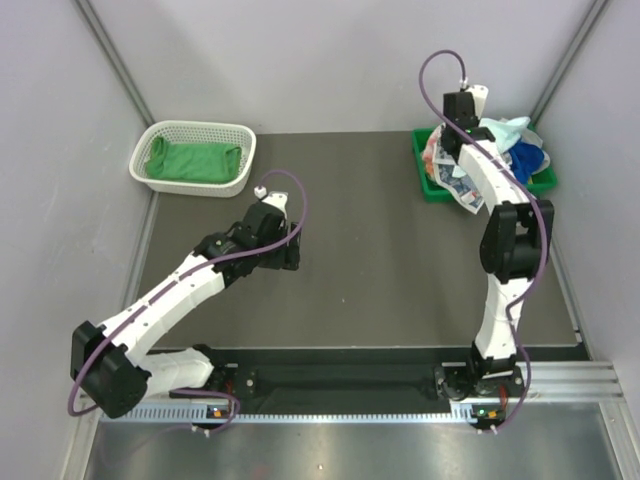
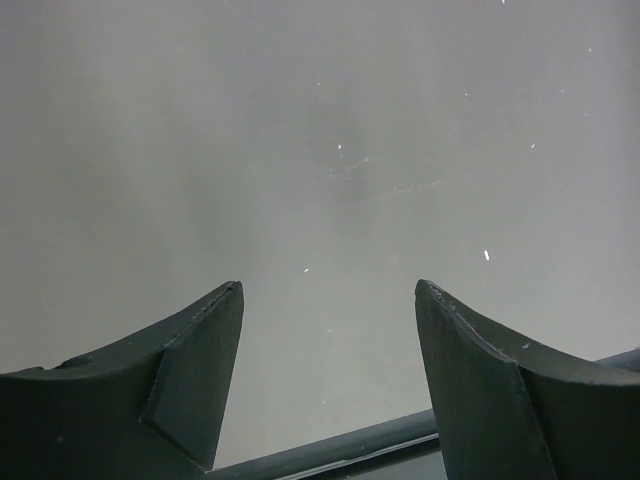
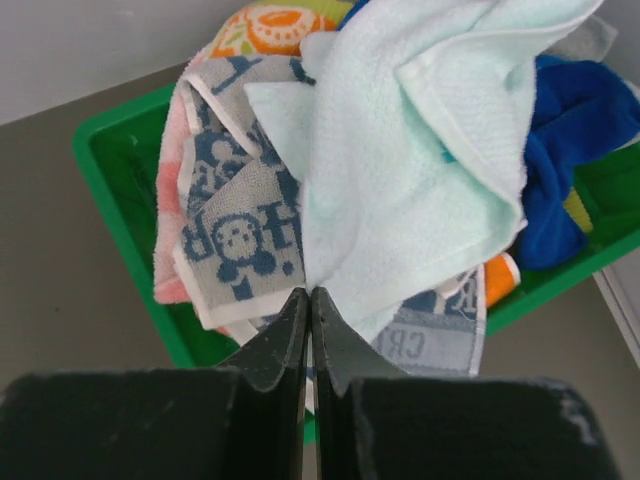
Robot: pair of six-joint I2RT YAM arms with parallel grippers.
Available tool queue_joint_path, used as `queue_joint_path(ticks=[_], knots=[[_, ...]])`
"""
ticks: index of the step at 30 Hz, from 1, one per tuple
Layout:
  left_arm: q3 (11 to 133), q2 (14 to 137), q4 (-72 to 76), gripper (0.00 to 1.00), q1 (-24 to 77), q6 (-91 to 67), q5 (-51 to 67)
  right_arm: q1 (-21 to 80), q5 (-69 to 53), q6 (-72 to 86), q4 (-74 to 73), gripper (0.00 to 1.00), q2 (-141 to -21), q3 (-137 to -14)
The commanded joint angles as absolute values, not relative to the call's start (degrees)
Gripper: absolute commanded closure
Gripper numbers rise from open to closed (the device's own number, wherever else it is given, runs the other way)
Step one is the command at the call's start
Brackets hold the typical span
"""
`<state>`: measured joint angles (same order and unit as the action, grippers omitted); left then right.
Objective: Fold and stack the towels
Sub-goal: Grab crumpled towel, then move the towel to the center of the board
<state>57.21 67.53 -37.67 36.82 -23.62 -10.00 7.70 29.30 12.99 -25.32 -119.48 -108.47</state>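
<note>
A heap of towels lies in the green tray (image 3: 110,170) at the back right. On top is a pale mint towel (image 3: 400,150), which also shows in the top view (image 1: 512,127). Under it lie a white towel with grey-blue print (image 3: 235,200), a royal blue towel (image 3: 575,140) and an orange print towel (image 3: 270,25). My right gripper (image 3: 309,292) is shut, its tips pinching the mint towel's gathered lower edge above the tray. A bright green towel (image 1: 195,160) lies in the white mesh basket (image 1: 190,128). My left gripper (image 2: 328,290) is open and empty over the bare table.
The white mesh basket stands at the back left and the green tray (image 1: 432,185) at the back right, both near the pale walls. The dark table (image 1: 370,230) lies between them. The left arm (image 1: 180,290) reaches across the left half.
</note>
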Motion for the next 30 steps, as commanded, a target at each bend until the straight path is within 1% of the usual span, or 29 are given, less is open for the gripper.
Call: queue_joint_path(ticks=[1,6,11,17,21,30], knots=[[57.0,65.7,-35.5,0.26,36.9,-23.0,-10.8,8.1,29.0,12.7,-25.5,1.0,-109.4,-108.1],[56.7,65.1,-35.6,0.26,36.9,-23.0,-11.2,8.8,26.6,13.3,-27.5,1.0,-103.9,-107.1],[56.3,64.4,-35.1,0.26,36.9,-23.0,-11.6,12.7,25.4,13.3,-30.5,1.0,-97.8,-106.9],[56.9,63.9,-35.0,0.26,36.9,-23.0,-11.6,21.2,25.4,13.3,-32.4,1.0,-91.5,-107.7],[57.5,63.5,-34.8,0.25,36.8,-23.3,-11.7,28.8,27.0,13.4,-34.0,1.0,-88.3,-110.0],[59.4,63.4,-33.7,0.25,36.9,-24.6,-10.9,41.2,28.6,13.4,-34.4,1.0,-86.3,-115.8]])
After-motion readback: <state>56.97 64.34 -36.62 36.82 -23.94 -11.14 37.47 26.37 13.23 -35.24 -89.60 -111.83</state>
